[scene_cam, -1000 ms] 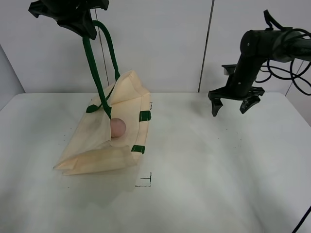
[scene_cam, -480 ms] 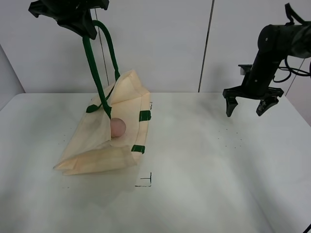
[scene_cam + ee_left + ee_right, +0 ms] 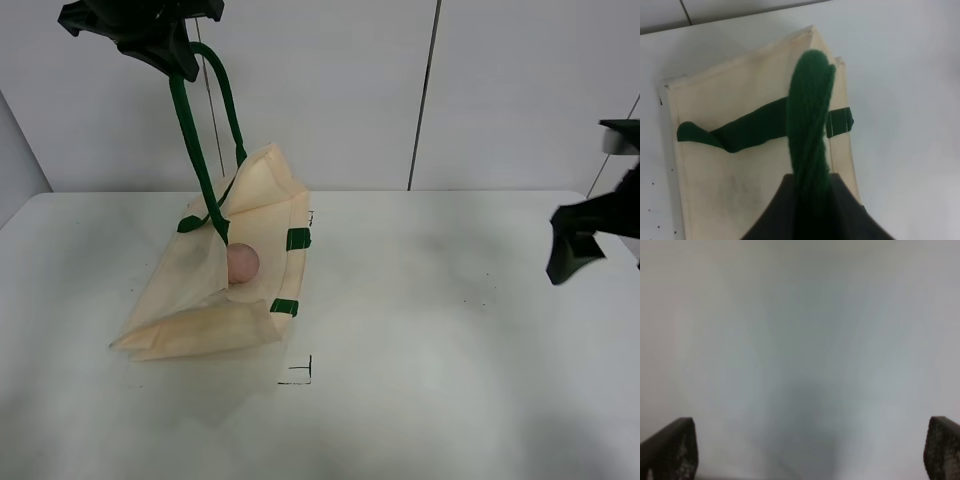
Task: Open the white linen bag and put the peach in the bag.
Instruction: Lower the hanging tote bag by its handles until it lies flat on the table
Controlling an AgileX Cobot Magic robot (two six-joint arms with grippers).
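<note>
The right gripper (image 3: pixel 575 240) has swung out to the right edge of the high view; half a second ago it hung over the right part of the table, and now only one dark finger of it shows there, pointing down. The bag, the peach and the left arm have not shifted.

Nearest to me, the white table (image 3: pixel 420 380) carries a small black corner mark (image 3: pixel 300 372). Just behind that mark lies the white linen bag (image 3: pixel 190 300), its lower panel flat on the table and its upper panel pulled up, so the mouth gapes toward the right. The peach (image 3: pixel 242 262) sits inside that mouth on the lower panel, between two green tabs (image 3: pixel 297 238) on the rim and well apart from the right gripper.

That gripper's fingers (image 3: pixel 670 450) stand wide apart in its own camera, with nothing between them (only a blurred pale surface beyond).

Farther back and high up, near the wall, the left gripper (image 3: pixel 150 30) is clamped tight on the green strap handle (image 3: pixel 195 150), which runs taut down to the bag's raised edge. The peach lies far below it. Its wrist camera looks straight down the strap onto the cream cloth.
</note>
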